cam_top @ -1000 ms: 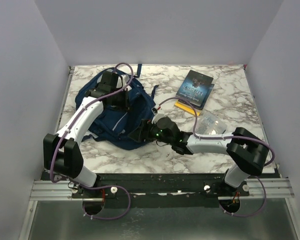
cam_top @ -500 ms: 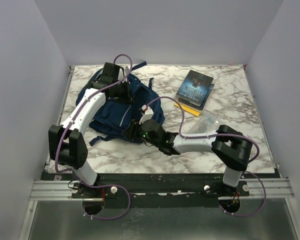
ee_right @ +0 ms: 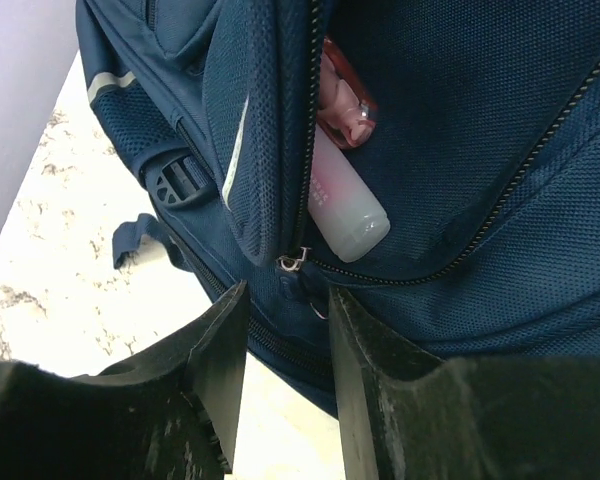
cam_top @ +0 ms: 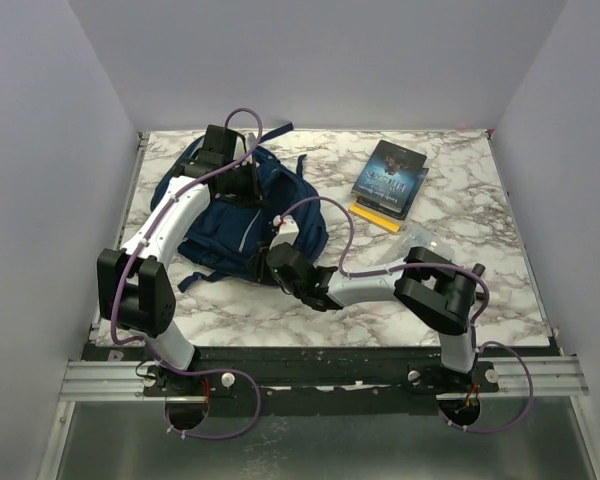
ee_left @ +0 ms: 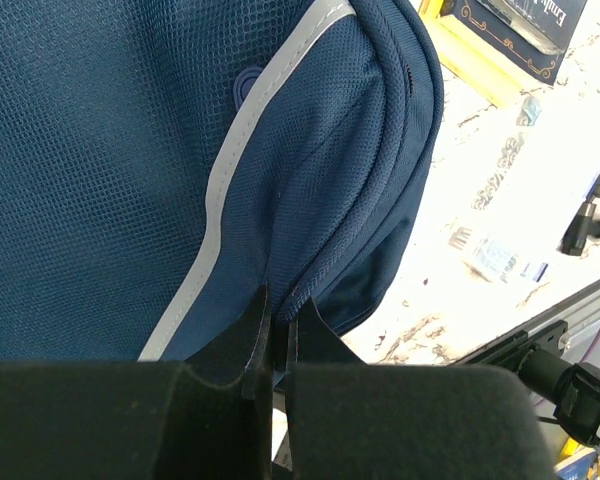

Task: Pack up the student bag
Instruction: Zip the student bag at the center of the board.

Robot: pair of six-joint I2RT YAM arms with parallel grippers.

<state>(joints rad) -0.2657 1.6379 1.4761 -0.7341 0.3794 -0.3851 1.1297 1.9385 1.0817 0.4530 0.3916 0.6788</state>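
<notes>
The student bag (cam_top: 218,226), navy blue with pale grey stripes, lies on the left half of the marble table. My left gripper (cam_top: 242,190) is over its upper part, shut on a fold of the bag's fabric (ee_left: 310,270) by a zipper seam. My right gripper (ee_right: 287,290) is at the bag's near right edge (cam_top: 267,262), its jaws apart on either side of a small metal zipper pull (ee_right: 300,264) and not touching it. Just above the pull, a pink and white tube (ee_right: 342,205) pokes out of the open pocket.
Two dark books (cam_top: 390,178) are stacked at the back right, with a yellow item (cam_top: 372,215) beside them. A clear plastic pouch (cam_top: 420,248) lies in front of them. Grey walls close in the table on three sides.
My right arm has swung left to the bag's near edge and its jaws have narrowed. My left gripper has pulled the bag's top slightly back, still pinching fabric.
</notes>
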